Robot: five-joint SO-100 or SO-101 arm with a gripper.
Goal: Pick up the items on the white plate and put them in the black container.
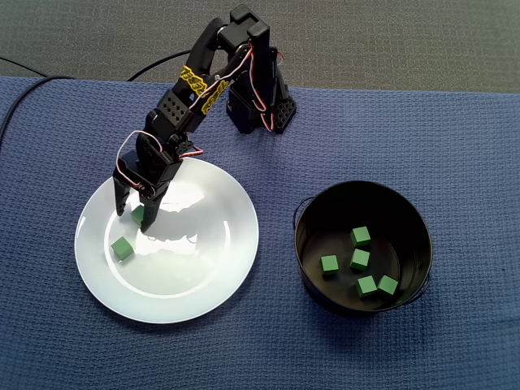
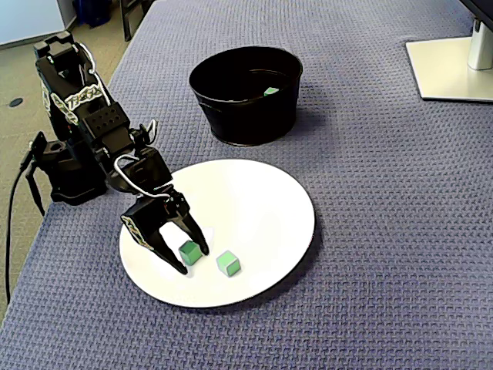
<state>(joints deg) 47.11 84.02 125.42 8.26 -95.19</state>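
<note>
In a fixed view from above, a black arm point(image 1: 191, 89) reaches down onto the white plate point(image 1: 211, 268). Its jaws are spread, straddling a green cube point(image 1: 138, 214). A second cube point(image 1: 122, 248) lies just beside it. The black container point(image 1: 317, 213), to the right, already holds five cubes.

In a fixed view from the side, the green cube point(image 2: 189, 251) sits nearer one fingertip. Closing may push it across the slick plate or knock its neighbour. The container's tall wall stands in the carry path. A monitor base point(image 2: 451, 69) and cable point(image 2: 14, 208) sit at the bench point(image 2: 385, 231) edges.
</note>
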